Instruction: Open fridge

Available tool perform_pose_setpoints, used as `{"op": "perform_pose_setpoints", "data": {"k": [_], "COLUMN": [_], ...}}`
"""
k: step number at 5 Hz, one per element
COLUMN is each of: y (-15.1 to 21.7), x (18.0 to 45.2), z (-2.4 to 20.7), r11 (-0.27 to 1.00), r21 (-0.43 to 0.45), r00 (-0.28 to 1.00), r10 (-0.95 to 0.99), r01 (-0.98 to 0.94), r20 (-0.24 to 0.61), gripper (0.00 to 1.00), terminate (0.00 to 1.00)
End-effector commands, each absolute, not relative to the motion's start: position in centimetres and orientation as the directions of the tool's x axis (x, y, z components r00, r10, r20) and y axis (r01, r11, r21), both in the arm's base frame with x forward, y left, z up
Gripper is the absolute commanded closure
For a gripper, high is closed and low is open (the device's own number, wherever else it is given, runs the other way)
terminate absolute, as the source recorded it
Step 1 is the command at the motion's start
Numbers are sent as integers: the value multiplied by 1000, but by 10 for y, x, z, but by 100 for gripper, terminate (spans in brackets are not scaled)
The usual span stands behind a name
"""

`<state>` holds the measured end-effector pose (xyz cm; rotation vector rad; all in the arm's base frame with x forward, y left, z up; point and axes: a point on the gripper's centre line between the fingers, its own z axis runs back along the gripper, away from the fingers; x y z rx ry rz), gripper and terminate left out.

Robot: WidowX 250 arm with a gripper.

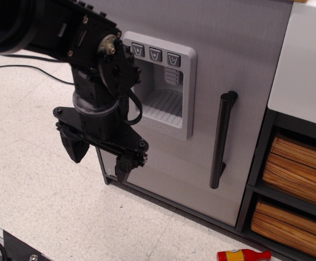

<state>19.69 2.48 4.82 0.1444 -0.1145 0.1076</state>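
Note:
The fridge (239,65) stands on the floor with its light grey flat door closed. Its long black vertical bar handle (223,138) is at the door's right side. A recessed three-button dispenser panel (166,87) sits at the door's upper left. My gripper (99,160) hangs in front of the door's lower left corner, well left of the handle. Its two black fingers point down and stand apart, with nothing between them.
A white-topped unit (304,65) with wooden-slat drawers (296,163) adjoins the fridge on the right. A red and yellow toy bottle (243,255) lies on the speckled floor at the bottom right. Black cables (22,68) run along the floor at the left.

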Motion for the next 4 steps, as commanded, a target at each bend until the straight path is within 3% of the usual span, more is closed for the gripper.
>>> {"op": "perform_pose_setpoints", "data": {"k": [1, 3, 4], "y": [25, -15, -33], "x": [197, 267, 294], "z": [48, 54, 58], "r11": [984, 988, 993], "r21": [137, 112, 84], "r00": [988, 978, 964], "r10": [99, 86, 54], "r01": [-115, -109, -79], "r20": [121, 188, 261], "gripper": [0, 0, 0], "terminate": [0, 0, 0]}}
